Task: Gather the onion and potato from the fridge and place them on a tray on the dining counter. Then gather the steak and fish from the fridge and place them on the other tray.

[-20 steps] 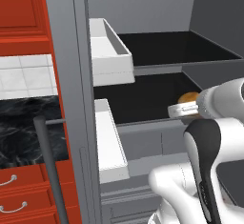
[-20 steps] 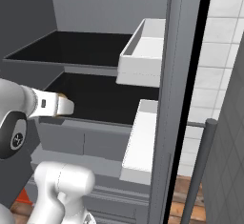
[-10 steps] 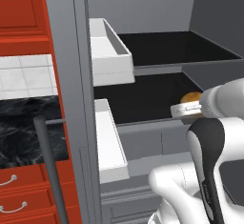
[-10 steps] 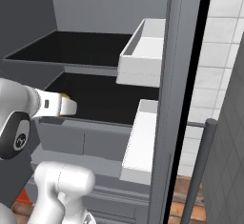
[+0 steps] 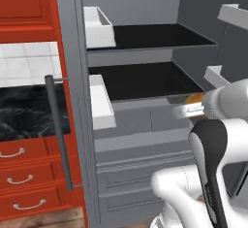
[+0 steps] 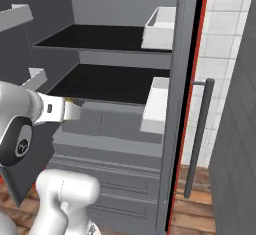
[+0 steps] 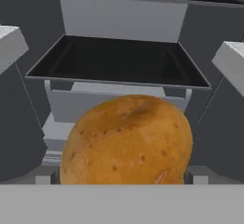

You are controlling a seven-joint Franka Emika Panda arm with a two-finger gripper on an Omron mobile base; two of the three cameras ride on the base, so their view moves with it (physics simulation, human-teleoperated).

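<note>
A brown, speckled potato (image 7: 127, 142) sits between my fingers, close in front of the hand camera, and my gripper (image 7: 122, 178) is shut on it. From the left, the potato (image 5: 194, 97) shows as an orange patch at the tip of my gripper (image 5: 186, 109). From the right, my gripper (image 6: 70, 110) hangs in front of the open fridge (image 6: 115, 81), level with its lower black shelf (image 5: 145, 79). Both black shelves (image 7: 119, 61) look bare. The onion, steak, fish, tray and dining counter are out of view.
The fridge doors stand open, with white bins (image 5: 99, 25) and long grey bar handles (image 5: 58, 130) (image 6: 197, 139). Grey drawers (image 5: 140, 125) lie below the shelves. Red cabinets and drawers (image 5: 24, 159) and a black marble surface (image 5: 24, 113) are to the left. A white tiled wall (image 6: 225, 54) is on the right.
The whole picture has shifted and more of the fridge shows, so the camera has moved back. The potato stays in my gripper, which is now clear of the shelf.
</note>
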